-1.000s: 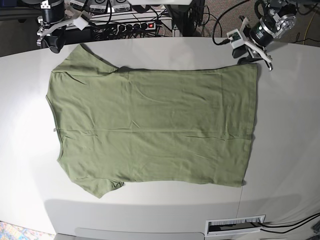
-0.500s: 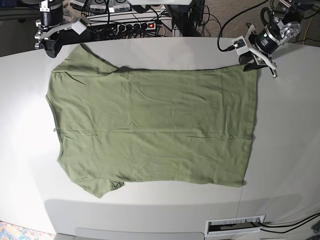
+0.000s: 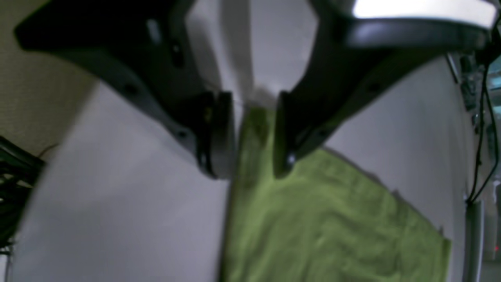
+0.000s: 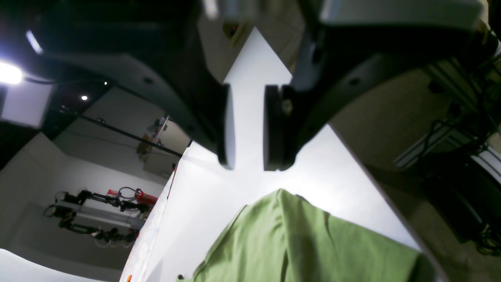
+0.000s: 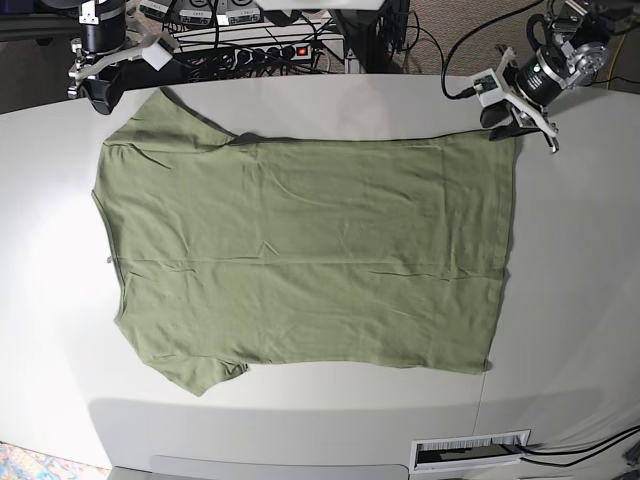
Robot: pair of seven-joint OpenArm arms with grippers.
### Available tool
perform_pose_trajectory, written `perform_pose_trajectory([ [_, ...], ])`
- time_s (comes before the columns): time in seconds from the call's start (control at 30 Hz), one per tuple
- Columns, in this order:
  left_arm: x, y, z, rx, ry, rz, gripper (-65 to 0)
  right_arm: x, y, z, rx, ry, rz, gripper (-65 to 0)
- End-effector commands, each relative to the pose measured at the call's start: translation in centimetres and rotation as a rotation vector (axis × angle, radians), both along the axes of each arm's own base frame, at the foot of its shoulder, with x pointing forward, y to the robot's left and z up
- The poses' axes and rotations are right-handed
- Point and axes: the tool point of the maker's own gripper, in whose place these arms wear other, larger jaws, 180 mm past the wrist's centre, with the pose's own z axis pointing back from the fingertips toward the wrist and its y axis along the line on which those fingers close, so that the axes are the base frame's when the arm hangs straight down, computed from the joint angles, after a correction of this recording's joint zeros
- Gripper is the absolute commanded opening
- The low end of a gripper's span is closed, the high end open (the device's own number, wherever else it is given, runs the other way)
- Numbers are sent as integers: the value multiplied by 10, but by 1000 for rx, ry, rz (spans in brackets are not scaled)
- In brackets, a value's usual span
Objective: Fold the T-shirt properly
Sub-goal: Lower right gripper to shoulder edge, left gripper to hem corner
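Observation:
The olive-green T-shirt (image 5: 300,255) lies spread flat on the white table (image 5: 570,260), neckline at the left and hem at the right. My left gripper (image 5: 520,130) hangs over the hem's far corner. In the left wrist view the left gripper (image 3: 247,172) is open, and the corner of the T-shirt (image 3: 313,219) shows in the gap below its fingers (image 3: 217,133). My right gripper (image 5: 95,90) stands just off the far sleeve at the table's back left. In the right wrist view the right gripper (image 4: 250,166) is open and holds nothing, and the sleeve of the T-shirt (image 4: 289,239) lies below it.
A power strip and cables (image 5: 270,50) run behind the table's back edge. A white vent slot (image 5: 470,450) sits at the front right edge. Bare table surrounds the shirt on all sides.
The left arm has swung slightly right and forward, its gripper staying by the hem corner. The right gripper has shifted a little left, off the sleeve. The shirt has not moved.

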Motion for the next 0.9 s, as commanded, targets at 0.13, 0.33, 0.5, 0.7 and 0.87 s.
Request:
perform_pose_trajectory([
  [0.13,-14,8,-7,45,60,-34,-465,4,2,7,-5,-27,17,-512],
  [0.33,3,17,-9,61,36,-17,-465,4,0,8,-13,-28,9,-512],
  [0.5,6,30,-20,83,53,6,-465,4,0,8,-16,-30,13,-512],
  [0.7,8,27,-18,57,41,-7,-465,6,0,9,-18,-36,14,-512],
  [0.87,22,31,-16,63,16,2,-483,9,0,10,-19,-44,13,-512],
])
